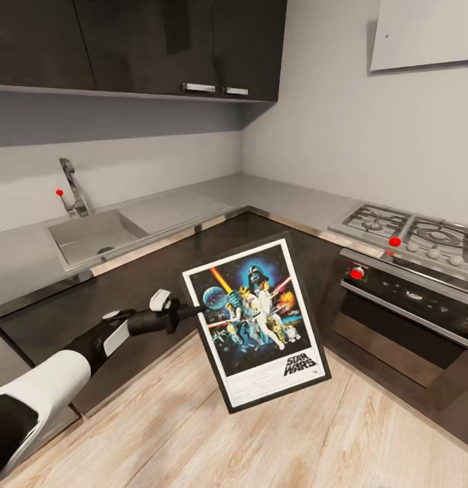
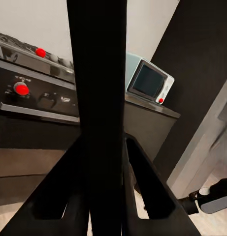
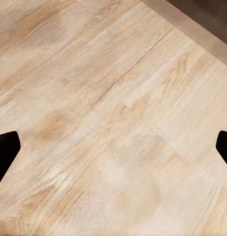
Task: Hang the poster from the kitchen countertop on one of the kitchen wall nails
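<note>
— Black frame, white border: the poster (image 1: 255, 320) is hanging in the air off the left gripper (image 1: 201, 310), well clear of the countertop (image 1: 274, 193). Are you seeing that?

— I am. The left arm is reaching out from the left, and its fingers are closing tight on the poster's left edge, about three quarters of the way up. In the left wrist view the frame (image 2: 97, 98) is running as a dark bar straight between the two fingers (image 2: 147, 182).

— Which way is it lying?

— Its long axis is leaning, top towards the corner of the counters, the lettering end down near the wooden floor (image 1: 261, 440). The picture side is facing up and towards us.

— And the right gripper?

— In its own wrist view the fingertips (image 3: 6, 147) are sitting wide apart at the two edges, nothing between them, just floorboards below. So the left arm is the one doing the carrying.

— Any nail in sight?

— None that I can make out. My guess is the poster's top edge is having to come upright and go up against a wall first.

— Anything in the sink (image 1: 91, 237)?

— It's looking empty. The hob (image 1: 410, 230) is carrying no pots, and the cupboards (image 1: 139, 44) are shut.
</note>
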You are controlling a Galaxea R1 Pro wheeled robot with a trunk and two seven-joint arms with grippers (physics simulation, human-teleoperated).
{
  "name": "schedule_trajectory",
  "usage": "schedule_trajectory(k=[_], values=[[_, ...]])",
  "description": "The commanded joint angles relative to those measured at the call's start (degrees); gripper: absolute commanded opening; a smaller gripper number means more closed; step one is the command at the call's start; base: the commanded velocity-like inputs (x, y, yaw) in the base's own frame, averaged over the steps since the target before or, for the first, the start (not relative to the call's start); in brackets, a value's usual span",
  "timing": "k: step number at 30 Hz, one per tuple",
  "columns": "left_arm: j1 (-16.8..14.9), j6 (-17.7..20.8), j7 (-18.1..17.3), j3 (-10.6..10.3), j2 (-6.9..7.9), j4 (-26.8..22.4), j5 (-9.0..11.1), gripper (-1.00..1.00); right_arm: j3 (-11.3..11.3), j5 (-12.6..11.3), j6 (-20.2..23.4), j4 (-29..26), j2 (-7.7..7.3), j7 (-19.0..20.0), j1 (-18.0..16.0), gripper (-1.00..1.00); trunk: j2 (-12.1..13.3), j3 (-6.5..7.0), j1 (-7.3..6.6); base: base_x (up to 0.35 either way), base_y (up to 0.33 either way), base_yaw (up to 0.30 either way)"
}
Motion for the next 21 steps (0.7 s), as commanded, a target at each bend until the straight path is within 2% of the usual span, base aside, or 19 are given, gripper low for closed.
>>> schedule_trajectory(k=[1,2,9,12,13,15,16,21], values=[[-0.1,0.0,-0.2,-0.5,0.08,0.1,0.8,-1.00,-0.5,0.0,-0.1,-0.1,0.09,0.5,0.0,1.00,0.0,-0.05,0.00,0.000,0.000,0.000],[-0.1,1.9,-0.4,-0.4,0.07,0.1,1.0,-1.00,-0.3,0.1,-0.2,-3.0,0.20,0.4,0.0,1.00,0.0,-0.05,0.00,0.000,0.000,0.000],[-0.1,3.9,-0.5,-0.4,0.13,0.1,1.1,-1.00,-0.2,0.3,0.2,-11.8,-0.22,0.9,-0.1,1.00,0.0,-0.05,0.00,0.000,0.000,0.000],[-0.1,4.1,-0.6,-0.5,0.10,0.0,1.1,-1.00,-0.2,0.4,2.1,-18.3,-1.29,4.0,-0.1,1.00,0.0,-0.05,0.00,0.000,0.000,0.000],[-0.1,4.1,-0.6,-0.6,0.09,-0.1,1.0,-1.00,-0.3,0.4,4.7,-21.9,-2.05,7.3,-0.1,1.00,0.0,-0.05,0.00,0.000,0.000,0.000],[-0.1,4.2,-0.7,-0.7,0.08,-0.1,1.0,-1.00,-0.5,0.4,8.5,-25.7,-2.95,11.1,-0.2,1.00,0.0,-0.05,0.00,0.000,0.000,0.000],[-0.1,4.2,-0.7,-0.7,0.07,-0.1,0.9,-1.00,-0.7,0.4,14.8,-31.2,-4.34,15.7,-0.3,1.00,0.0,-0.05,0.00,0.000,0.000,0.000],[-0.1,4.2,-0.7,-0.7,0.06,-0.2,0.8,-1.00,-0.8,0.4,22.6,-39.1,-7.02,19.9,-0.8,1.00,0.0,-0.05,0.00,0.000,0.000,0.000]])
